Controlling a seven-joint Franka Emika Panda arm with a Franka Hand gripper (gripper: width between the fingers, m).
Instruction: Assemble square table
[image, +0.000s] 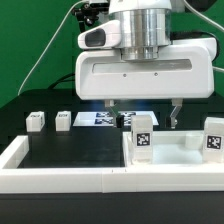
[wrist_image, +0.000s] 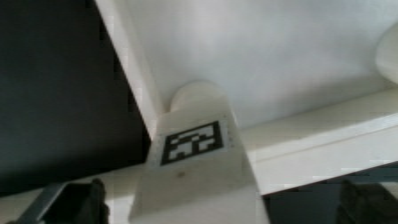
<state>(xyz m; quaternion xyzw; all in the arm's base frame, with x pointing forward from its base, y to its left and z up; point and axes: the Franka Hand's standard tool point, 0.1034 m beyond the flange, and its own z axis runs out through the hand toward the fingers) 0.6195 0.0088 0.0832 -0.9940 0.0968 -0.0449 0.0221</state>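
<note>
The square table's white slab (image: 180, 152) lies at the exterior view's right front, with two tagged white legs standing on it: one (image: 143, 137) near its left corner, another (image: 215, 137) at the right edge. My gripper (image: 145, 122) hangs over the left one, open, a dark finger on either side and apart from it. In the wrist view that tagged leg (wrist_image: 192, 130) runs down between my fingertips (wrist_image: 80, 205) over the slab (wrist_image: 249, 50), with the gripper (wrist_image: 222, 205) wide around it. Two loose legs (image: 36, 121) (image: 64, 119) lie on the black table at the left.
The marker board (image: 98, 118) lies flat behind the slab, under the gripper. A long low white border wall (image: 60, 175) runs along the front and up the left side. Black tabletop (image: 70, 145) lies between the loose legs and the slab.
</note>
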